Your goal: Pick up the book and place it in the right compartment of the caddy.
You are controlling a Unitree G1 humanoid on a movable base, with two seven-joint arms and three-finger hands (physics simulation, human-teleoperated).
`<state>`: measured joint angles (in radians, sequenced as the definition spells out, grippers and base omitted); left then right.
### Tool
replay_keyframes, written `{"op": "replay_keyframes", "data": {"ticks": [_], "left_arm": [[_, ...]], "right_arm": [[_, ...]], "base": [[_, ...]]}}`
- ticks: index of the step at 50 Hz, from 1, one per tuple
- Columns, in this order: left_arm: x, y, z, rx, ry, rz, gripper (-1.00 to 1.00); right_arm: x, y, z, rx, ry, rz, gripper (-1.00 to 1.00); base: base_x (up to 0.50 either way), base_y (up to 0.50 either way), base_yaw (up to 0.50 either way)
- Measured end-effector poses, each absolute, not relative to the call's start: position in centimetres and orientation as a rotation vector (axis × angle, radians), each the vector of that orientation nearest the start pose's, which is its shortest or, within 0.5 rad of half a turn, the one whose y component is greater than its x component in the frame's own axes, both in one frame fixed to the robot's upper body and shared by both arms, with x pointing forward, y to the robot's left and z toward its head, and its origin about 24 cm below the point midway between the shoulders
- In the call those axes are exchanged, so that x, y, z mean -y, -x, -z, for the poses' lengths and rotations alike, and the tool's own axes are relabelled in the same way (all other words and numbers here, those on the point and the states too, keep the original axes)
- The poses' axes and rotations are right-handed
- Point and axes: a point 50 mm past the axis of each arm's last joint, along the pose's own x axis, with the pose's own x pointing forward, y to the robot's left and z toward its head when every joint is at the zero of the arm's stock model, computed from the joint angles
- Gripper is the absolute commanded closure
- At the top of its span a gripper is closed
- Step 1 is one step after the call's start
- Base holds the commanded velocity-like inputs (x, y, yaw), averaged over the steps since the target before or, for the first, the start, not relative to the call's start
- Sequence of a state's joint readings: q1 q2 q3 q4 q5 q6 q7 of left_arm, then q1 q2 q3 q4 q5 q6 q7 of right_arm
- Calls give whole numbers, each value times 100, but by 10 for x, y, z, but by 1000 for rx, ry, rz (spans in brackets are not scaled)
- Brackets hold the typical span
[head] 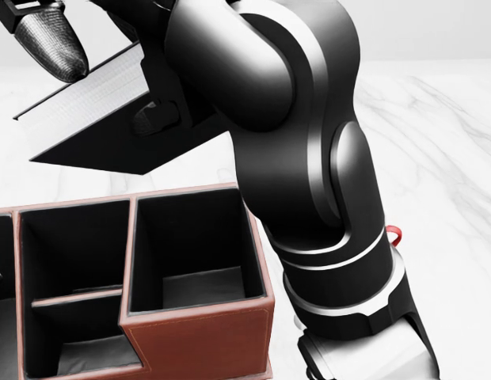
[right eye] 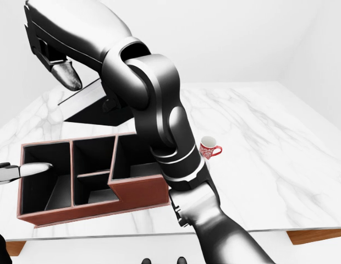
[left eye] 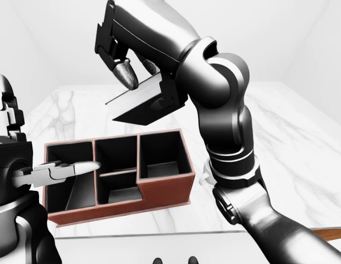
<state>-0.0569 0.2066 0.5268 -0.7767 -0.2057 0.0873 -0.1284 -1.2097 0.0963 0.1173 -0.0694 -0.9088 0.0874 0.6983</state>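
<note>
Bench [right eye: 258, 165]: white marble top, filling most of each view and carrying the items below.

Right arm [left eye: 225, 132]: black and silver, rising from the lower right of the left-eye view and bending over toward the upper left, crossing above the caddy.

Caddy [left eye: 165, 190]: reddish-brown box with dark lining, sitting on the bench toward the lower left of the left-eye view. It is showing a tall compartment at its left end, two smaller ones in the middle, and a deep right compartment [head: 190, 245], which is holding nothing visible.

Book [left eye: 140, 102]: dark, flat, tilting with its lower corner pointing left; hanging in the air above the caddy's middle and right compartments, clear of the rim.

Right hand [left eye: 140, 74]: fingers closing round the book, one ridged fingertip [head: 51, 39] pressing on its upper face.

Left hand [left eye: 60, 171]: hovering over the caddy's left end, one finger pointing right, gripping nothing.

Mug [right eye: 209, 147]: red-and-white patterned, standing on the bench just right of the arm in the right-eye view.
</note>
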Motion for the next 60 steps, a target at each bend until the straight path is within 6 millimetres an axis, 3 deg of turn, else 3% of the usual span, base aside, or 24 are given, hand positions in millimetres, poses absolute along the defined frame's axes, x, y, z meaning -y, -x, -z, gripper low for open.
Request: {"op": "replay_keyframes", "data": {"ticks": [16,40,60], "left_arm": [[-242,-179,-232,789,-224,-212,-100],[-243,-183,-228,766,-219,-214,-100],[-244,-183,-224,746,-217,-216,-100]], "right_arm": [[-6,-277,-352,908,1095,-475,100],[-2,-301,-312,762,1000,-567,100],[3,-316,-292,686,936,-570,100]], "base": [[0,0,0],[0,0,0],[0,0,0]]}}
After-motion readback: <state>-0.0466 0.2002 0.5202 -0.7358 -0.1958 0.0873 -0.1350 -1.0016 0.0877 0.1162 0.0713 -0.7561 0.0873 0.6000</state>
